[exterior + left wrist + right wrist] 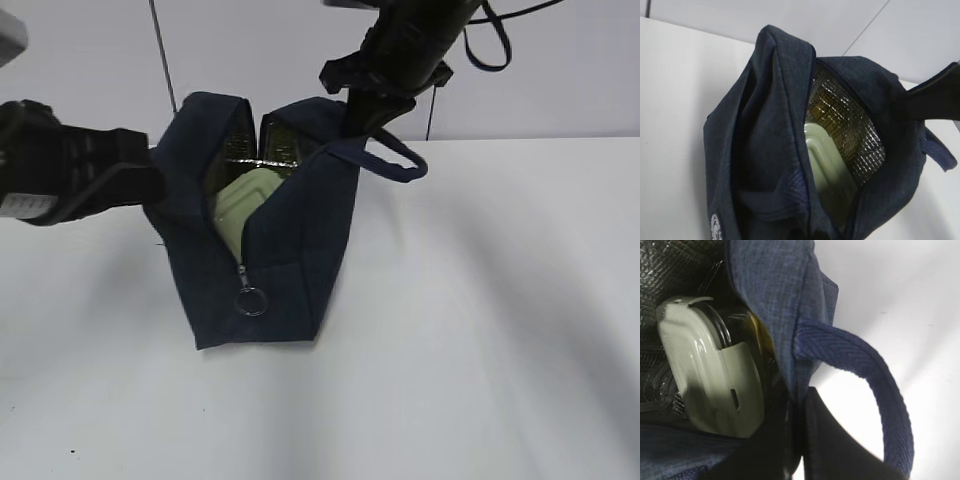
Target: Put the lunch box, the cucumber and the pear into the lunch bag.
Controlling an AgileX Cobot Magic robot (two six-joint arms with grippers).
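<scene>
— Standing on the white table [480, 330], nearest us, what is showing?

— A dark navy lunch bag [300, 240] is sitting upright, its zipper [243, 268] parted from the top, a silver ring pull [251, 300] hanging low on the front.

— Is anything lying inside?

— The lunch box [243, 205] is resting on end in the opening, its pale green lid [715, 375] facing out against the silvery lining [850, 130]. Something yellow, likely the pear, is partly showing beside it; the cucumber is not showing anywhere.

— And the arms?

— The left gripper [150, 185] is reaching in from the left, closed on the bag's left wall. Farther back, the right gripper [362, 118] is coming down from above, pinched shut on the bag's right rim, just beside the looped handle [400, 158], which is drooping over the far side.
</scene>
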